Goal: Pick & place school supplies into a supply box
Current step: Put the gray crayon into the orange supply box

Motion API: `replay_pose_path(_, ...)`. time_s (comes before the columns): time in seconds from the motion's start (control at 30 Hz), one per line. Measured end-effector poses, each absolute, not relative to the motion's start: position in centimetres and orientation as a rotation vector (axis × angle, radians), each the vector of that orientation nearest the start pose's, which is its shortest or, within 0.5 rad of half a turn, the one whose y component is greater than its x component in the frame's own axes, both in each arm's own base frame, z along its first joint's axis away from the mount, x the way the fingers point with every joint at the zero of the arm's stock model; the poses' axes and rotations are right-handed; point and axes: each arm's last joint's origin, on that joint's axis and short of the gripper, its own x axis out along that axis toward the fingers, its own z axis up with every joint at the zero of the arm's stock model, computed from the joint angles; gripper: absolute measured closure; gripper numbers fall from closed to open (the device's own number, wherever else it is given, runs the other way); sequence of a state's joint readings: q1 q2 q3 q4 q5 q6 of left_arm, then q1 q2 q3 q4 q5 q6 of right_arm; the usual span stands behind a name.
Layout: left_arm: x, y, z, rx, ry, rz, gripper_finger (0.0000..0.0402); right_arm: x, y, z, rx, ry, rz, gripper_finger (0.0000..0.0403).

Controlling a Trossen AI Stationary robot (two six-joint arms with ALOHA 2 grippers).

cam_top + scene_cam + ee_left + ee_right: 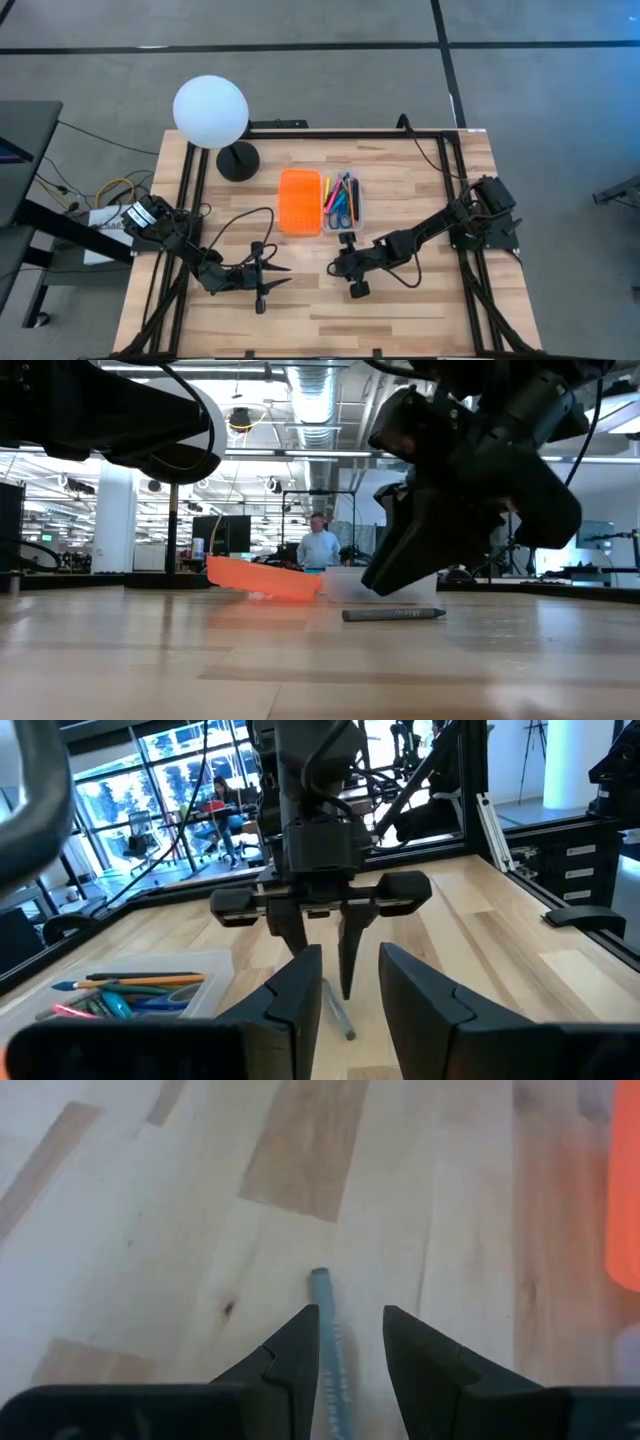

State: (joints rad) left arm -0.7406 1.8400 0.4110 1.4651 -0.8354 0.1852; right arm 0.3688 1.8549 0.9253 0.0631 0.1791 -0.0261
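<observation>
From above, the supply box (343, 203) sits mid-table, its clear tray full of coloured pens, its orange lid (299, 201) folded flat to the side. The right gripper (343, 264) hangs just in front of the box; the left gripper (283, 274) waits nearby, fingers spread. The white globe lamp (210, 112) stands behind.

The low view shows a slim grey marker (394, 615) lying flat on the wood, under the dark right gripper (410, 575).

The left wrist view shows the right gripper (328, 972) tips down over that marker (338, 1010).

The right wrist view shows the marker (327, 1342) lying lengthwise in the gap between the parted fingers (293, 1352), ungrasped.
</observation>
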Motion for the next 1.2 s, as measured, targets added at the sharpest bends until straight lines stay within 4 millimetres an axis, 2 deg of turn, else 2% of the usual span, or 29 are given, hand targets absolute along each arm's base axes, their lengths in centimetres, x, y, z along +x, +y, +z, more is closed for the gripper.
replay_pose_path(0.57, 21.5, -16.7, 12.7, 0.153, -0.017, 0.096, 0.0304, 32.4, 11.7, 11.8, -0.166, 0.923, 0.178, 0.0300)
replay_pose_path(1.0, 21.5, -16.7, 12.7, 0.153, -0.017, 0.095, 0.0304, 32.2, 11.6, 11.6, -0.140, 0.965, 0.156, 0.0347)
replay_pose_path(1.2, 21.5, -16.7, 12.7, 0.153, -0.016, 0.096, 0.0304, 31.9, 11.5, 11.6, -0.124, 0.994, 0.143, 0.0381)
